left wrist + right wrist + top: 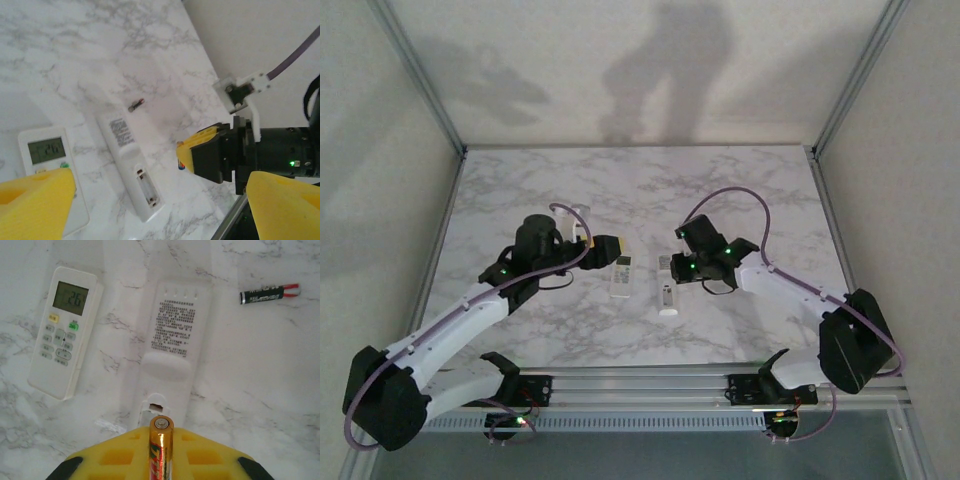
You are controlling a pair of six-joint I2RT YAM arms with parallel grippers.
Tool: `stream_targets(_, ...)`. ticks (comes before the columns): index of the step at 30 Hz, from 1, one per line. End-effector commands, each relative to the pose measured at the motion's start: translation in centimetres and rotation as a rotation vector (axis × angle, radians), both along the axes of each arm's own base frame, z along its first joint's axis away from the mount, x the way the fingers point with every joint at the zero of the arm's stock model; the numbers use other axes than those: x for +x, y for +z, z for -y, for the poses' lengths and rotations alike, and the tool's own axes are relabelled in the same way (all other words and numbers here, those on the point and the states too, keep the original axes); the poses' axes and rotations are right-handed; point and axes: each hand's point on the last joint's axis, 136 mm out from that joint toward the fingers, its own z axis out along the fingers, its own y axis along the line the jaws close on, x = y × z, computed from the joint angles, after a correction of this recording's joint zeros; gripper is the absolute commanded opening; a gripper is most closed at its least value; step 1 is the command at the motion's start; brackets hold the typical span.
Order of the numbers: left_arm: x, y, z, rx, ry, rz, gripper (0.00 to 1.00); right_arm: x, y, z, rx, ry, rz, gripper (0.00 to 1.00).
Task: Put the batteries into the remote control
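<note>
The remote control [172, 335] lies face down on the marble, label up, with its battery compartment [147, 187] open and empty. My right gripper [161, 441] is shut on a gold and red battery [161, 426], which hangs well above the table. The left wrist view shows that gripper [192, 155] from the side, beside the remote control [131, 160]. A second battery [268, 294], dark with a red end, lies loose on the table beyond the remote. My left gripper [157, 202] stands open above the remote with nothing between its yellow fingers [35, 200].
A shorter white remote [62, 337] with a lit display lies face up just left of the remote control. From above, both grippers [610, 255] [675, 268] are apart over the table [640, 190] middle. The aluminium rail [650, 385] runs along the near edge.
</note>
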Motion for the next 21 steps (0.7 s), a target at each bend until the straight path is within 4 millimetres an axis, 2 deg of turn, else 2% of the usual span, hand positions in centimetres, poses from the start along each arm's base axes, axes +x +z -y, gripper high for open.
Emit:
stream_targets(1,-0.3,-0.6,0.0,-0.019,-0.005,-0.036,0.88,0.0,-1.7,-0.5,0.053,-0.153,-0.063,0.16)
stream_targets(4,-0.4,-0.7,0.2,-0.015,-0.020,-0.031,0.88,-0.6,-3.4,-1.3,0.058,-0.168,-0.108,0.16)
stream_targets(5,-0.4,-0.7,0.2,-0.014,-0.025,-0.028,0.88,-1.3,-4.1,-1.9,0.035,-0.144,-0.122,0.17)
stream_targets(9,-0.4,-0.5,0.0,0.004,-0.026,-0.016,0.89,-2.2,-5.5,-2.8,-0.021,-0.132,-0.159,0.16)
stream_targets(12,-0.5,-0.4,0.0,0.005,-0.027,-0.011,0.89,-2.4,-6.1,-2.8,-0.046,-0.141,-0.168,0.16)
stream_targets(17,-0.5,-0.3,0.0,0.001,-0.025,-0.006,0.89,-2.6,-6.4,-1.7,-0.109,-0.159,-0.156,0.17)
stream_targets(21,-0.5,-0.4,-0.1,0.004,-0.024,-0.004,0.90,-3.0,-6.5,-2.2,-0.098,-0.144,-0.174,0.19)
